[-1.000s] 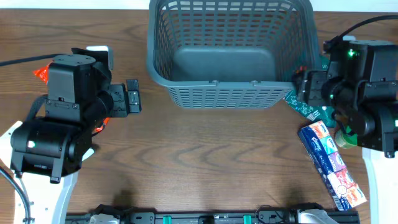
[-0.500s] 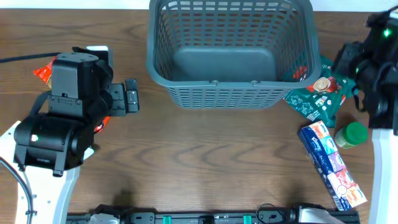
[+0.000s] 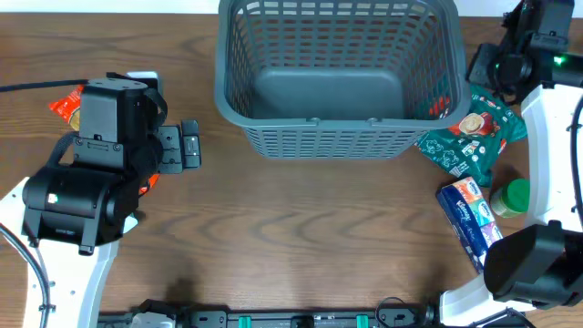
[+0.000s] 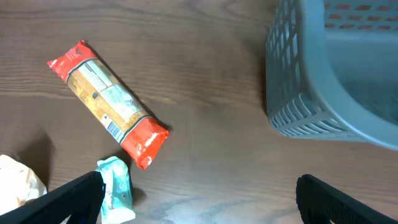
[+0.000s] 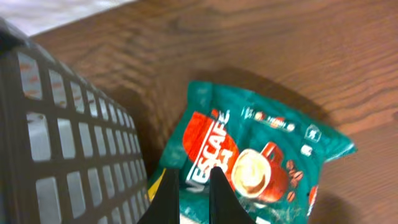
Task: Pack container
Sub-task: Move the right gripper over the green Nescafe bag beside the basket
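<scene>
While the left gripper (image 4: 200, 180) stands wide apart with nothing between its fingers, it hangs above the left part of the table (image 3: 301, 237), carrying no item. Just beneath it lie a red-ended biscuit packet (image 4: 109, 106), a small teal pack (image 4: 118, 186) and a pale wrapper (image 4: 15, 180) at the view's edge; all rest on the wood, well apart from the container (image 3: 337, 137).

The right gripper (image 5: 194, 180) has its fingers drawn close, only a narrow gap between them, and nothing is seen gripped. It is raised at the far right, over the green coffee packet (image 5: 249, 155), which lies flat just beside the container's right wall. Nearer on that side lie a blue tissue pack (image 3: 465, 214) and a green-lidded jar (image 3: 515, 196), also on the table.

The container stands at the far centre, upright, its solid base bare. A red patch shows through its right lattice; whether that is inside or outside cannot be told.

Assessment: packing has not visibly begun. Every item seen is yet to go in, and neither arm holds one.
</scene>
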Controlling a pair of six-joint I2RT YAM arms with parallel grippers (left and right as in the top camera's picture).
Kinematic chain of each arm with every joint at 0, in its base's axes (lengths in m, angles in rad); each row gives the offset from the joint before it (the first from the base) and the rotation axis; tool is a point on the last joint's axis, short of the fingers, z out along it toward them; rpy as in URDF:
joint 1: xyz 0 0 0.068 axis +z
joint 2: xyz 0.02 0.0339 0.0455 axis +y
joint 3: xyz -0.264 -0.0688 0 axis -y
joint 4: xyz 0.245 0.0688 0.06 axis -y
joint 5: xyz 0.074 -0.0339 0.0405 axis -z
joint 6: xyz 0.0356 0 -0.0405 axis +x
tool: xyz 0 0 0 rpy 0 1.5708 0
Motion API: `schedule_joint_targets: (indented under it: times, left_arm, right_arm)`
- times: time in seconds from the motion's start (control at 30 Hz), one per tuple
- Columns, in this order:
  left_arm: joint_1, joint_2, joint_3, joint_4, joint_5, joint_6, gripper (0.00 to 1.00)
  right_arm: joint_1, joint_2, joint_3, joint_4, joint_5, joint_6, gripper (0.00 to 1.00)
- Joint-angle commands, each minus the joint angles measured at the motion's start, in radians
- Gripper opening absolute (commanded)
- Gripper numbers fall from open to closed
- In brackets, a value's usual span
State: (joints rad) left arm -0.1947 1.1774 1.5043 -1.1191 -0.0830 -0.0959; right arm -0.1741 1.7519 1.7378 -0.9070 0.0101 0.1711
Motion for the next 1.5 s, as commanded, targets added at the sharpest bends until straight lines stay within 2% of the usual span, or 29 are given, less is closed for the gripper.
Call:
schedule_joint_targets:
  times: [0.0,0.3,0.9,1.47]
  left_arm:
    - [-0.005,0.005,0.017,-0.002,-0.016,0.016,0.99]
    - [-0.005,0.005,0.017,-0.002,-0.015,0.016,0.99]
    - [-0.005,0.005,0.017,-0.002,-0.015,0.016,0.99]
    - [-0.005,0.005,0.017,-0.003,-0.015,0.016,0.99]
  right_arm:
    - [-0.009,0.002,0.035,0.01,-0.032,-0.045,0.01]
    - [-0.009,0.007,0.035,0.009,-0.091,-0.1,0.01]
    - [-0.009,0.007,0.035,0.006,-0.353,-0.259,0.01]
    - [-0.008,0.007,0.035,-0.001,-0.528,-0.333,0.01]
